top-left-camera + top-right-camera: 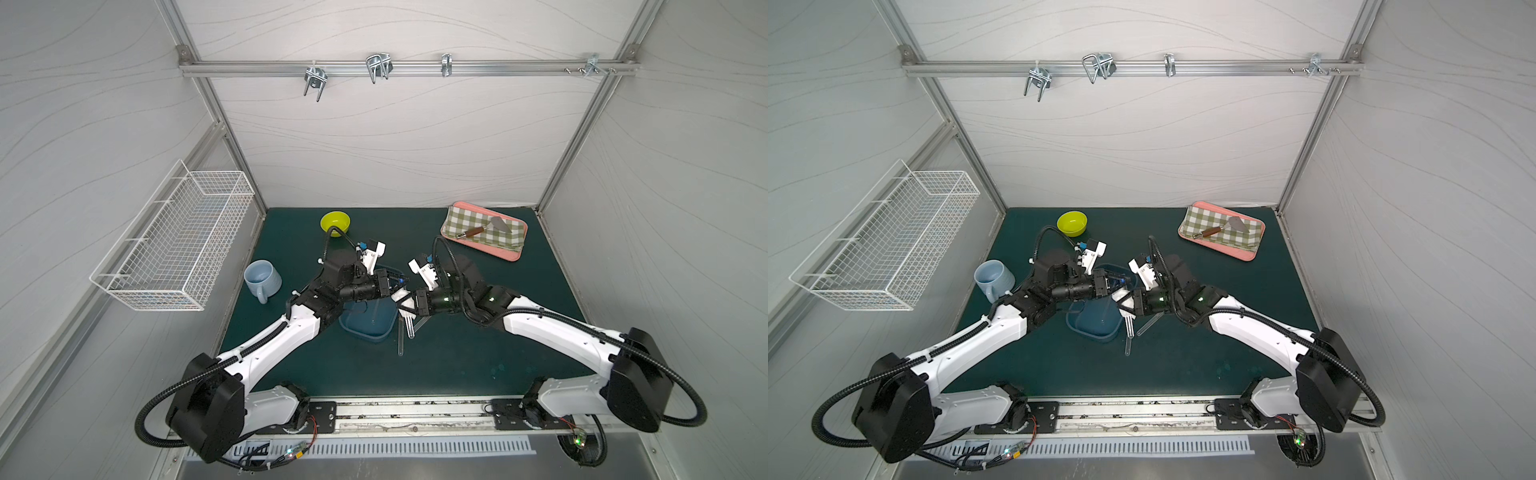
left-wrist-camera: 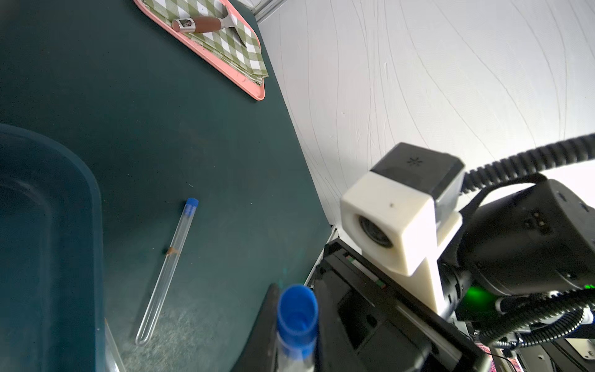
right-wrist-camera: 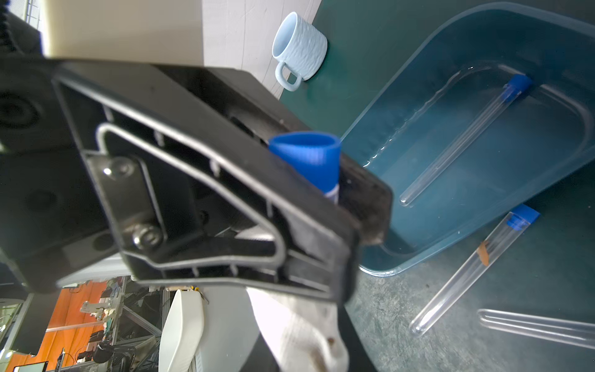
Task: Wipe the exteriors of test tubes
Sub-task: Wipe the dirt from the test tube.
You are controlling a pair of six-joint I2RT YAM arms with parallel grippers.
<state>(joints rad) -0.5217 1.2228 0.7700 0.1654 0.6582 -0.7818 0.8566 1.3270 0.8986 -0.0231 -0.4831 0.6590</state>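
We judge the step in hand to be the wiping of one tube, with three others waiting. Our left gripper [image 1: 398,284] is clamped on the held tube [image 2: 297,317] just under its blue cap, near the middle of both top views. From there the tube hangs down toward the green mat [image 1: 457,357]. Our right gripper [image 1: 406,305] is closed on a white cloth [image 1: 401,299], which is pinched around the tube's upper part directly below the left gripper's jaws. The bare lower end of the tube shows beneath the cloth.

The next move, as we read it, is to draw the cloth down the glass to the rounded end while the left gripper holds firm. The squeeze should be light enough that the tube is not dragged out of its grip.

The test tubes are long, thin and clear, each with a rounded end and, where we can see it, a small blue cap. In the right wrist view:
- One tube [image 3: 463,141] lies inside the blue bin [image 3: 405,96] at the upper right.
- The marked tube [image 3: 470,273], which bears an orange smear, lies on the mat just outside the bin at the lower right.
- Another tube [image 3: 534,325] lies near it at the bottom right edge, with its cap out of view.
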